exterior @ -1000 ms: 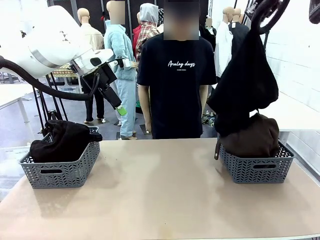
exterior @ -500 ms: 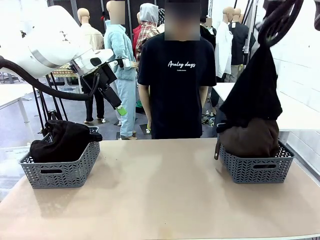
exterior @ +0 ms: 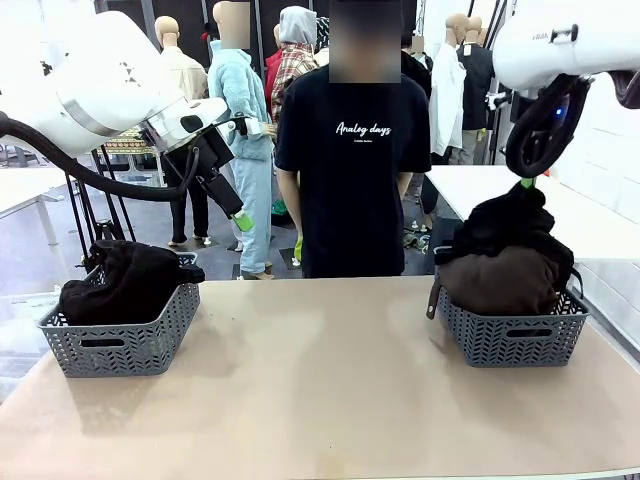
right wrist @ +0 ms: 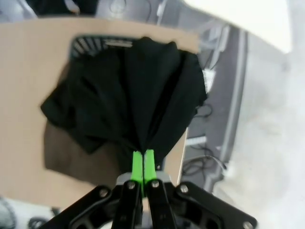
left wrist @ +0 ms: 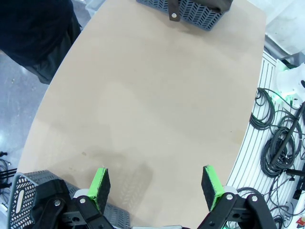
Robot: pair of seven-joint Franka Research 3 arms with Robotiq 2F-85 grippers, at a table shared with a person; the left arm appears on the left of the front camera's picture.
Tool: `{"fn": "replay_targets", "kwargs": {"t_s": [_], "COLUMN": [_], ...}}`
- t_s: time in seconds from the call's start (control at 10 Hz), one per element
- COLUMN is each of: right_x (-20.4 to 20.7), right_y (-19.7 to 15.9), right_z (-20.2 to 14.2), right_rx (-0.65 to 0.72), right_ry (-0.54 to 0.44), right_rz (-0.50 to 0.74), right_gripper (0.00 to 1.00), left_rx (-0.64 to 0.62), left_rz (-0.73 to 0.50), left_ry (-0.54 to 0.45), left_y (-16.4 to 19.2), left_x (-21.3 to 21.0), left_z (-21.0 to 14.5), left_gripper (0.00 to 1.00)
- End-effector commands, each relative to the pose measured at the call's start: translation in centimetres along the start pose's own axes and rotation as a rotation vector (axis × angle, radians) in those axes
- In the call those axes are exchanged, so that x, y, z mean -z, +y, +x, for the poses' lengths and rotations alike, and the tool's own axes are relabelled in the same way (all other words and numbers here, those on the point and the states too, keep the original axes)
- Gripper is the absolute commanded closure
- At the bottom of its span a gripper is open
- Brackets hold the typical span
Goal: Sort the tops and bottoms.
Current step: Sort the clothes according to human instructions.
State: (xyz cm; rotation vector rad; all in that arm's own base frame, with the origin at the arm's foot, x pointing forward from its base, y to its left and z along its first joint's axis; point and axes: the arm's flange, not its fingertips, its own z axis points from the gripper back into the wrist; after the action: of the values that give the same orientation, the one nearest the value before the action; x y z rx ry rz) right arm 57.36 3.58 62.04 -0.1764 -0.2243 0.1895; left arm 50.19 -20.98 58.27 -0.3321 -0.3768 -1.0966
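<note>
Lowered since a second ago, the black garment [exterior: 512,222] no longer hangs long and high over the right-hand basket; it is now gathered into a heap on the dark brown garment [exterior: 500,282] there, and the right arm has come down with it.

Going by size: the surface [exterior: 320,400] is bare across its middle. Near its right edge sits the right basket [exterior: 514,335], holding the brown bundle with the black one piled on top. Near the left edge sits the left basket [exterior: 120,345] with another dark garment [exterior: 120,280] mounded in it. A person in a black T-shirt stands at the far edge.

The right gripper [exterior: 527,183] is directly above the black heap, its green pads pressed together on a pinch of the cloth; in its wrist view the fabric fans out away from the fingertips [right wrist: 143,164] straight down into the basket. The left gripper [left wrist: 156,183] hangs high over the left end, pads spread wide and holding nothing.

Judging from this, the garment lies straight below the right gripper, so letting go should drop it into the right basket; the right arm is far the nearer one.
</note>
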Motion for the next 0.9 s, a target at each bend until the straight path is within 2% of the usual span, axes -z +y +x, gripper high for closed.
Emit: {"fn": "replay_targets", "kwargs": {"t_s": [0.0, 0.1, 0.2, 0.3, 0.7, 0.8], "right_x": [0.4, 1.4, 1.2, 1.1, 1.1, 2.2], "right_y": [1.9, 2.5, 2.5, 2.1, 2.4, 1.6], "right_z": [-1.8, -1.5, -0.9, -0.9, -0.9, 0.4], "right_rx": [-0.018, -0.040, -0.034, -0.022, -0.020, -0.019], "right_ry": [0.029, 0.060, 0.071, 0.042, 0.050, 0.118], "right_rz": [0.062, 0.113, 0.112, 0.055, 0.069, 0.094], "right_gripper": [1.00, 1.00, 1.00, 1.00, 1.00, 1.00], "left_rx": [-0.001, -0.001, -0.001, -0.001, -0.001, -0.001], "left_rz": [0.001, 0.001, 0.001, 0.001, 0.001, 0.001], "left_ry": [-0.003, -0.003, -0.003, -0.003, -0.003, -0.003], "left_y": [-0.1, -0.1, -0.1, -0.1, -0.1, -0.1], "left_x": [-0.2, -0.2, -0.2, -0.2, -0.2, -0.2], "left_z": [-0.1, -0.1, -0.1, -0.1, -0.1, -0.1], "left_gripper": [0.00, 0.00, 0.00, 0.00, 0.00, 0.00]}}
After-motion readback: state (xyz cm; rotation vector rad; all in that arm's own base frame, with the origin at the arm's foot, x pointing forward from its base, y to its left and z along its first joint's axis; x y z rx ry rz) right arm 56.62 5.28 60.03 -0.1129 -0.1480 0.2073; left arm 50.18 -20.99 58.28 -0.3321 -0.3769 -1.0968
